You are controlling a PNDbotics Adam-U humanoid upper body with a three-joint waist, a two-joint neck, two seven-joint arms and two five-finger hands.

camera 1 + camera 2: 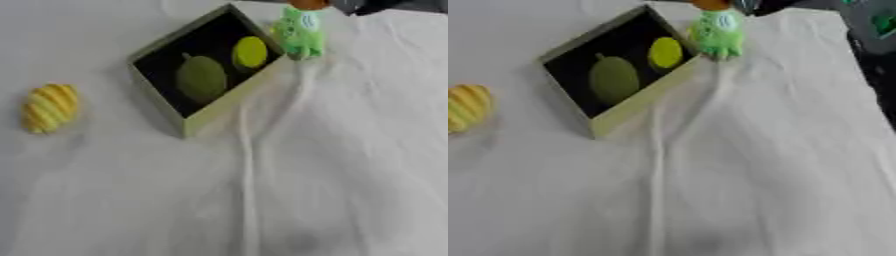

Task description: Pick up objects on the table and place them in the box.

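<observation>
**Ana:** Since the box (166,107) is sitting askew at the far left of the middle, what is lying in it?

**Ben:** Two things are resting on its dark floor: a dull green fruit with its stem (201,78) pointing toward the far side and a smaller yellow round fruit (249,52) just beyond it, the two lying close together.

**Ana:** And what is waiting outside it?

**Ben:** A yellow striped object (49,107) is lying well to the left of the box, apart from it. A light green toy (300,33) is standing or hanging just at the box's far right corner, with something orange (308,4) showing above it at the top edge.

**Ana:** How is the room around them looking?

**Ben:** The white cloth (754,165) is spreading wide across the near and right side, creased down the middle, and its right edge is falling off against a dark area.

**Ana:** Are the hands showing?

**Ben:** Only a dark shape (385,6) is reaching in at the far edge above the toy; I cannot tell whether it is a hand, so neither hand's fingers are readable.
</observation>
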